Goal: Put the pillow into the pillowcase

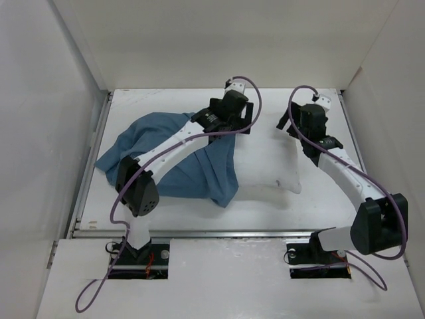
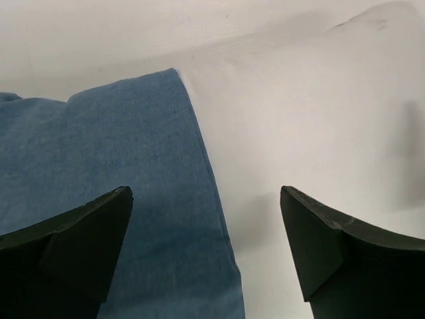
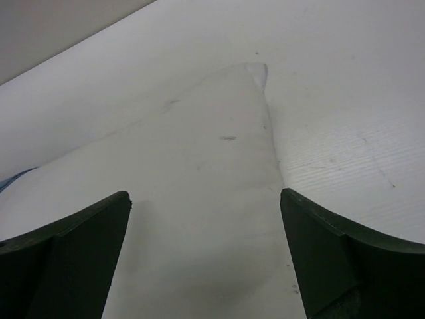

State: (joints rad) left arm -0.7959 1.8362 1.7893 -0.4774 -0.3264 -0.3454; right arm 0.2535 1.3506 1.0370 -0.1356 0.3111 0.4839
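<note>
- Surveying from above shows a white table (image 1: 319, 199) boxed in by a plain white back wall (image 1: 226, 40) and white side panels (image 1: 40, 100); a metal rail (image 1: 226, 234) runs along its near edge.
- Table surface is matt white. The right wrist view shows fine ribbing and a few faint scuffs.
- Pillow (image 1: 272, 166) lies near the table's middle, with its right part bare and one corner towards the right arm. There are small dark marks on its fabric.
- Pillowcase (image 1: 166, 156) lies crumpled at left-centre, with its right edge overlapping the pillow's left part. Cannot tell whether the pillow is inside it or only beneath it.
- Left gripper (image 2: 206, 199) hangs over the pillowcase's edge where blue meets white; its fingers (image 2: 80, 239) are wide apart, with nothing between them.
- Right gripper (image 3: 206, 199) hangs over the pillow's bare end; its fingers (image 3: 73, 246) are likewise spread and hold nothing.
- Purple cables (image 1: 119, 199) loop along both arms.
</note>
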